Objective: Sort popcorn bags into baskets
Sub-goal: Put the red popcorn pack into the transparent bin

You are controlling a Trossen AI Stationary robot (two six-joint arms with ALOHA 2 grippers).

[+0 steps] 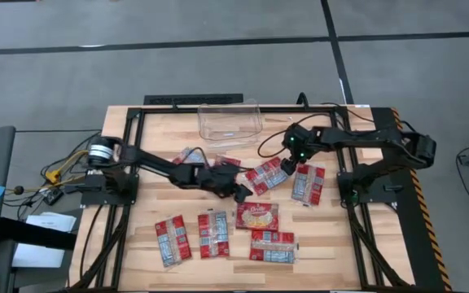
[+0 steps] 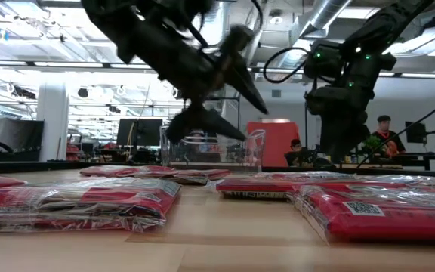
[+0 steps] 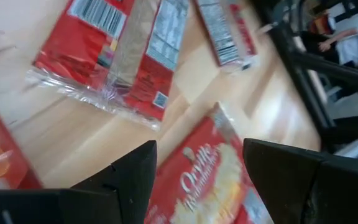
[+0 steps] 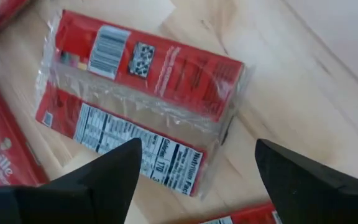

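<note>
Several red popcorn bags lie flat on the wooden table, most of them wrapped in clear film. My left gripper is open and hovers well above the table, just past the far edge of the bag with the yellowish picture. My right gripper is also open. It hangs over a bag lying back side up, next to another bag. The clear plastic tub stands at the table's far edge, and I see nothing in it. In the low view, my left gripper is off the table in front of the tub.
Three bags lie along the near side. Two more lie partly under my left arm. Black frame rails run along the left, right and far edges. People sit in the room behind.
</note>
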